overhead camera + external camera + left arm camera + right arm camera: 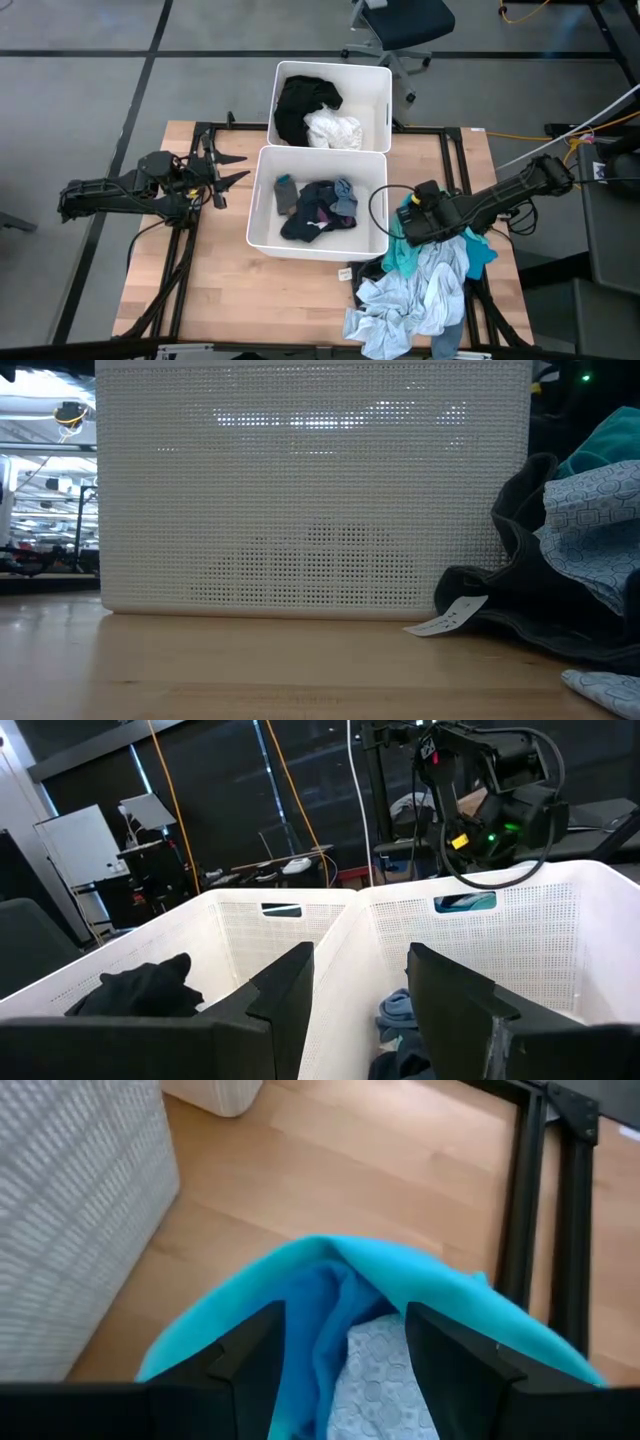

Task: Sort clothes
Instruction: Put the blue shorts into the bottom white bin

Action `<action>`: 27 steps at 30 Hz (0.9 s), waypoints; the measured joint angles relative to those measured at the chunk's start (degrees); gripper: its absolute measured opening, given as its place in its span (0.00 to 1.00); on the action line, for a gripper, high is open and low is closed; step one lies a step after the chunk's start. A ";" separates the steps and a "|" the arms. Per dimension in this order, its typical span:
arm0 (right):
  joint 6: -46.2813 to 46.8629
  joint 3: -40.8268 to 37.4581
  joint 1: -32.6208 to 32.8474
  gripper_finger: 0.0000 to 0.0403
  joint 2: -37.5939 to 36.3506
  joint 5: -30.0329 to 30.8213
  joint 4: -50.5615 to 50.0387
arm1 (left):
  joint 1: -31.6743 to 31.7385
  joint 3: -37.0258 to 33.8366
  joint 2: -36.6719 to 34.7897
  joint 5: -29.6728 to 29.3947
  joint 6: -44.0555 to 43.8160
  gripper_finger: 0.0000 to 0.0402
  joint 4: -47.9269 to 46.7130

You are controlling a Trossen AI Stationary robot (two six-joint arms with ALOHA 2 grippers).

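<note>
Two white bins sit mid-desk in the high view: the far bin (378,85) holds a black garment (305,103) and a white garment (334,130); the near bin (262,205) holds dark socks and small items (318,208). I see the unsorted pile (420,295) on the desk (230,290) at the right, near edge, with a teal garment (408,252) uppermost. The right pincer (412,222) is over that teal garment, just beside the near bin's right wall. The left pincer (232,170) hangs left of the bins, fingers spread, nothing in it.

Low view: the near bin's perforated wall fills the frame; a dark grey garment (520,595) with a white tag (447,618) lies against its corner, under light blue fabric (590,510).

Left wrist view: both fingers stand well apart over the bin rims, released and empty.

Right wrist view: the fingers (250,1350) are wide apart, straddling the teal fold (400,1285) with light blue patterned cloth (375,1380) beneath. I cannot confirm contact; nothing is gripped yet.

Risk assessment, my judgement: closing here may pinch both teal and light blue layers, so two garments lift together and land in one bin. Fabric may also snag on the bin wall during transfer, since the pile lies against it.
</note>
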 joint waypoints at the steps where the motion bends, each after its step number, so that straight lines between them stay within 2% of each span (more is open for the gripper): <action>1: 0.07 0.00 0.02 0.52 0.00 0.07 0.67 | -0.01 0.00 0.00 0.00 0.00 0.37 0.00; 11: -0.13 -0.25 -1.66 0.52 0.37 0.54 2.32 | 0.00 0.00 0.00 -0.01 0.00 0.37 0.00; 17: -0.32 -4.65 -5.42 0.50 0.39 0.90 6.21 | 0.00 0.00 0.00 0.00 0.00 0.37 0.00; 21: -3.07 -6.09 -6.47 0.41 0.38 0.88 8.62 | 0.01 0.00 0.00 -0.01 0.24 0.37 0.00; 27: -5.04 -6.12 -6.36 0.14 0.39 1.16 8.75 | 0.01 0.00 0.00 -0.01 0.26 0.37 0.02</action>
